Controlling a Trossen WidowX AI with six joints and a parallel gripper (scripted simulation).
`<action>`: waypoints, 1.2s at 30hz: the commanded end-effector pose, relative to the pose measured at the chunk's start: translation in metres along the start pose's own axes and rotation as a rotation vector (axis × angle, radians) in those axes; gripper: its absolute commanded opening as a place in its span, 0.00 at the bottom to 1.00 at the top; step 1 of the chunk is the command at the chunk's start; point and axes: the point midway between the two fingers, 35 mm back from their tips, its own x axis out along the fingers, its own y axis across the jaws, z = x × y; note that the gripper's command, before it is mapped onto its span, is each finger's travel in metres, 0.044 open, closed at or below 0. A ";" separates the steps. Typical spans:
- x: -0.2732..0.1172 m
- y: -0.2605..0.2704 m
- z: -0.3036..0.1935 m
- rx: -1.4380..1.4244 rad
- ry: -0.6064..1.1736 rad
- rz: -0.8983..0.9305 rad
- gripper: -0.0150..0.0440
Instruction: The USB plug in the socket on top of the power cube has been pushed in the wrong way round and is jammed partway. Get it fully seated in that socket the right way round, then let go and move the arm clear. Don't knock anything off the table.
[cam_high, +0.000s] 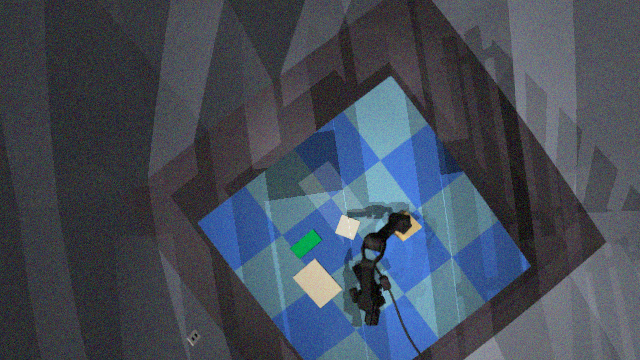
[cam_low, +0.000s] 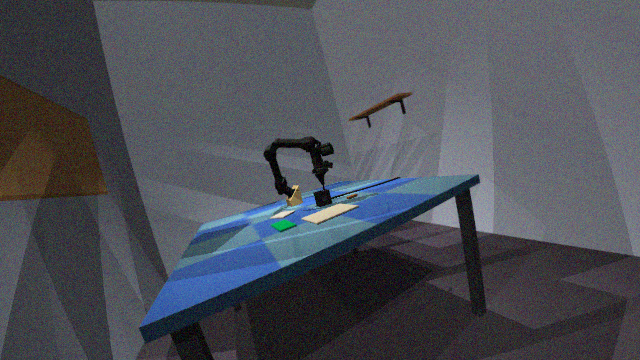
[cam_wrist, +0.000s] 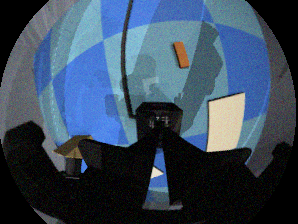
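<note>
The black power cube (cam_low: 323, 198) (cam_wrist: 173, 114) stands on the blue checkered table, with a dark cable at one side. In the wrist view, small pale marks show on its top around the socket. My gripper (cam_low: 323, 187) (cam_wrist: 160, 129) points down right over the cube, its fingertips close together at the cube's top. It is shut on the USB plug, which is mostly hidden between the dark fingertips. How deep the plug sits and which way round it is cannot be told. In the top view the arm makes plug and socket hard to make out.
The cable (cam_high: 400, 313) (cam_wrist: 124, 60) runs off across the table. An orange block (cam_wrist: 181, 55) (cam_low: 352, 196), a large cream slab (cam_high: 317, 283) (cam_low: 330, 213) (cam_wrist: 226, 122), a white square (cam_high: 347, 227) (cam_low: 283, 214) and a green block (cam_high: 306, 243) (cam_low: 284, 225) lie around. A tan wedge (cam_low: 295, 197) stands by the arm's base.
</note>
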 end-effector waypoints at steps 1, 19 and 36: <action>0.000 0.000 0.000 0.000 0.000 -0.001 0.25; -0.009 0.000 0.000 0.000 0.000 0.000 0.25; -0.020 0.000 0.000 0.000 -0.001 0.000 0.25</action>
